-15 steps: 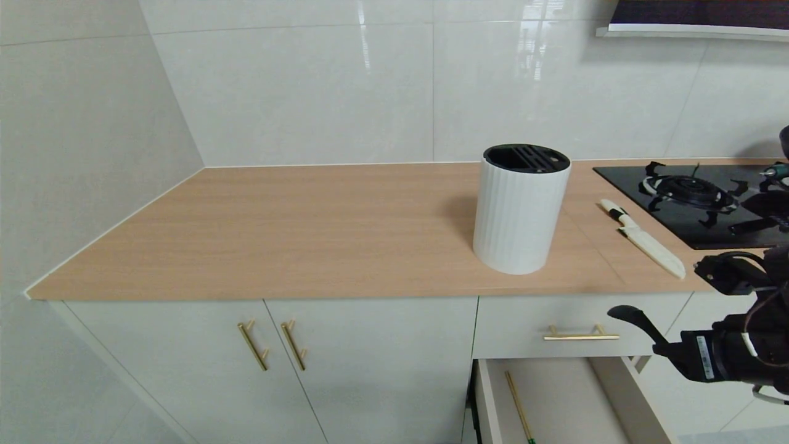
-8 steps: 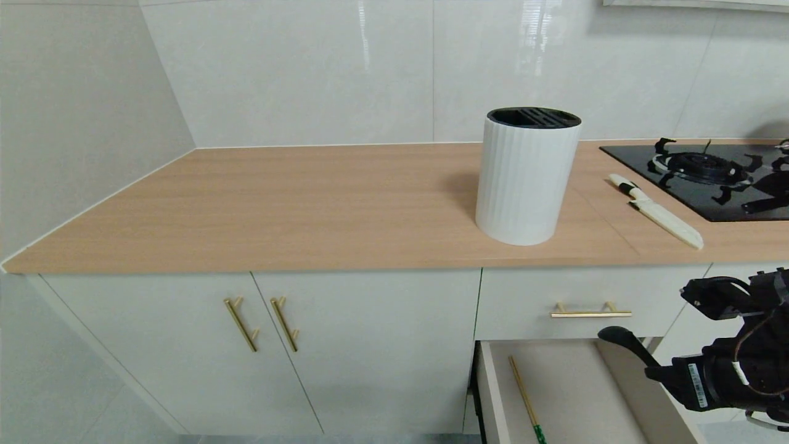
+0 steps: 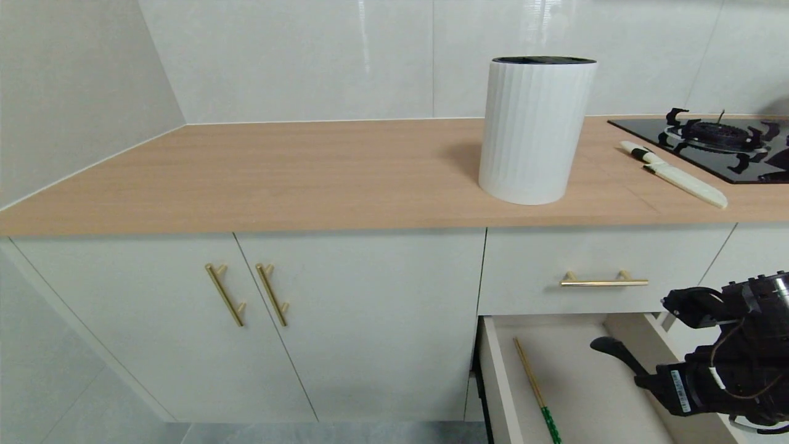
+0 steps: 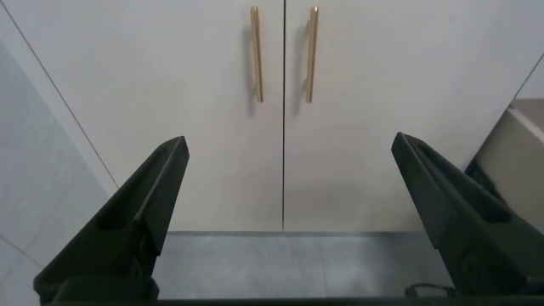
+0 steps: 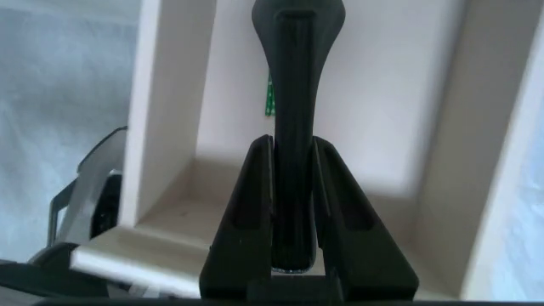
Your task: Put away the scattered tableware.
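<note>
Wooden desk (image 3: 277,179) edge overhangs an open drawer (image 3: 491,370) holding chopsticks (image 3: 535,387); over it, the right end effector (image 5: 293,153) pinches a black-handled utensil (image 3: 613,351). Left end effector (image 4: 289,153) hangs spread before cabinet doors (image 4: 365,127). A knife (image 3: 675,174) lies near the white knife holder (image 3: 535,129).

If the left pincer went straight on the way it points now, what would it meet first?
Most likely the closed cabinet doors, about at the seam that runs between their gold handles. The left pincer is open and nothing shows between it and the doors, though depth is unclear.
</note>
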{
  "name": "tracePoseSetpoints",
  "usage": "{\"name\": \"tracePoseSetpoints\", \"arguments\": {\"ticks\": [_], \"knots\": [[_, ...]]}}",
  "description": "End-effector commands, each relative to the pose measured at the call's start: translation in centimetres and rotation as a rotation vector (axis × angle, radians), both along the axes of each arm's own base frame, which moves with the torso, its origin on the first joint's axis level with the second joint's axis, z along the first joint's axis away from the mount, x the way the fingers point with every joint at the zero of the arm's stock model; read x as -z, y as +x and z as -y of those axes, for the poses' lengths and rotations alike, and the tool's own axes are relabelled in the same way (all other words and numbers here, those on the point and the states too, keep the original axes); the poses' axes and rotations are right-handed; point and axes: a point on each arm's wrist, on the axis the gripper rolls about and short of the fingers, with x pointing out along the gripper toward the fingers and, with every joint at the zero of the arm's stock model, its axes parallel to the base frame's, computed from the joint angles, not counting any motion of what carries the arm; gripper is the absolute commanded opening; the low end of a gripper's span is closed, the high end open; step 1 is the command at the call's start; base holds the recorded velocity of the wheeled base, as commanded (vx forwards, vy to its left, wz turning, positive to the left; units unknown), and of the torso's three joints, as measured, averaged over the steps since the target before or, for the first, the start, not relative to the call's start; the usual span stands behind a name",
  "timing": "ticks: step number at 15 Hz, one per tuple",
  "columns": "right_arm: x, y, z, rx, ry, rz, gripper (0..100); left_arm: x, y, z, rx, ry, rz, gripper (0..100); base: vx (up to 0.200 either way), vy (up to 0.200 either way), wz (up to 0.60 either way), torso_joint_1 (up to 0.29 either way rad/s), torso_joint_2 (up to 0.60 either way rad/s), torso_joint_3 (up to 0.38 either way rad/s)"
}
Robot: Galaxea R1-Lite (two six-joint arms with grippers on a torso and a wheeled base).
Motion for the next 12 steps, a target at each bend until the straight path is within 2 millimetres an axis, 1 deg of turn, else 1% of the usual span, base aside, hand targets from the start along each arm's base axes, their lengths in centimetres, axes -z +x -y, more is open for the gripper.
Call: {"name": "tracePoseSetpoints", "arguments": {"ticks": [1, 3, 6, 8, 12], "knots": [[1.7, 0.6, -0.1, 0.007, -0.017, -0.042, 0, 0.0, 0.0, 0.0, 0.000, 0.000, 0.000, 100, 0.000, 0.000, 0.00, -0.178, 0.46, 0.281], [2.5, 1.1, -0.1, 0.028, -0.043, -0.041, 0, 0.0, 0.0, 0.0, -0.002, 0.000, 0.000, 100, 0.000, 0.000, 0.00, -0.168, 0.47, 0.293], [3.3, 1.6, -0.2, 0.039, -0.051, -0.048, 0, 0.0, 0.0, 0.0, 0.000, 0.000, 0.000, 100, 0.000, 0.000, 0.00, -0.144, 0.44, 0.289], [3.6, 2.0, -0.2, 0.048, -0.056, -0.043, 0, 0.0, 0.0, 0.0, 0.000, 0.000, 0.000, 100, 0.000, 0.000, 0.00, -0.056, 0.19, 0.105], [4.4, 2.5, -0.2, 0.063, -0.068, -0.040, 0, 0.0, 0.0, 0.0, -0.002, 0.000, 0.000, 100, 0.000, 0.000, 0.00, -0.011, 0.03, 0.022]]}}
